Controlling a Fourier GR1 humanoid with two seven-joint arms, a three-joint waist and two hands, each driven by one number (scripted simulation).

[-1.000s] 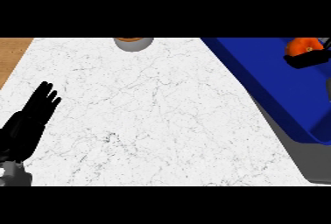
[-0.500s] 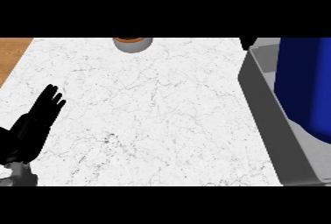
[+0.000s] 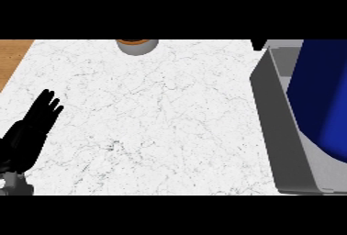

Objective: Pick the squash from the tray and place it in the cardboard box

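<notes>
The left hand (image 3: 30,131) rests at the left edge of the white counter (image 3: 156,124), fingers straight and open, holding nothing. The right hand is not in view, so its fingers cannot be told. The squash does not show, and neither does a cardboard box. A big blue shape (image 3: 325,96) fills the right side, with a grey slab (image 3: 278,128) beside it. A round brown-topped thing (image 3: 137,45) sits at the far edge. The risk: with the squash and right hand unseen, a drop or bump could go unnoticed.
</notes>
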